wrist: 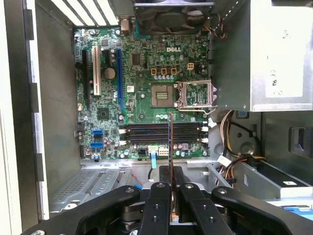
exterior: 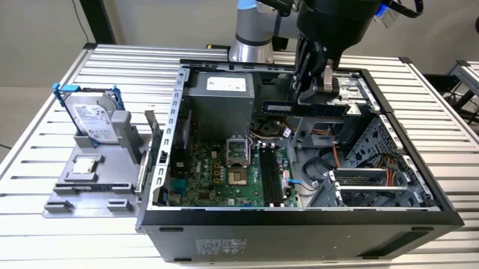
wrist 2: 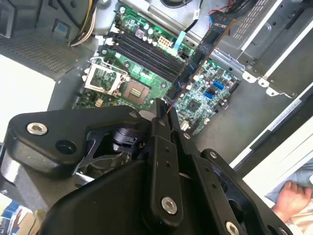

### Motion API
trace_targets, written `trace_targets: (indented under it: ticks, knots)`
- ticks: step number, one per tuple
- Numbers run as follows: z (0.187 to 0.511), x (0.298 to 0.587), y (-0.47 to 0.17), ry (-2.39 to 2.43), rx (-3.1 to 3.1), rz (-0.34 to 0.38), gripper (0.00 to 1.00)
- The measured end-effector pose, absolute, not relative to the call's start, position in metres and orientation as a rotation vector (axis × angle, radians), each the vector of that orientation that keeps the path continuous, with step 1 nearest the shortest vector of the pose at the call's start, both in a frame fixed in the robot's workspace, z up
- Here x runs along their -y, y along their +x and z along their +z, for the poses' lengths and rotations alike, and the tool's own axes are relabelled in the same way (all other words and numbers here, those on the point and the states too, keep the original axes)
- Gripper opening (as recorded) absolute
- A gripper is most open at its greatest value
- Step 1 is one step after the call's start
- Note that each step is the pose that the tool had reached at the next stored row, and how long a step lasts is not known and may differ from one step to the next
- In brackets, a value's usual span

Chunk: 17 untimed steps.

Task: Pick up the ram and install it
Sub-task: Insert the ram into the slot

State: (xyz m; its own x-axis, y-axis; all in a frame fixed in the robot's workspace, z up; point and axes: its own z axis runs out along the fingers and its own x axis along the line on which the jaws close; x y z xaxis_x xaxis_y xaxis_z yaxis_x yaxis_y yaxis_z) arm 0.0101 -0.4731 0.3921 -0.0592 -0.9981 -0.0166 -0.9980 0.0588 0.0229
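Black gripper fingers are clamped on the ram above the motherboard slots; the stick looks crosswise to them, so careful parallel alignment matters

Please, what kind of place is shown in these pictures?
Probably a robotics lab bench for computer assembly: an open computer case sits on a slatted metal table, a grey fixture beside it holds a hard drive, and the gripper holds the ram over the case.
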Motion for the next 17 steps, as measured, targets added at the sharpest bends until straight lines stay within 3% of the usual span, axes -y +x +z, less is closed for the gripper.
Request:
trace_targets:
  ticks: [17]
  knots:
    - [0.392, 0.461, 0.01, 2.146, 2.289, -0.044, 0.0]
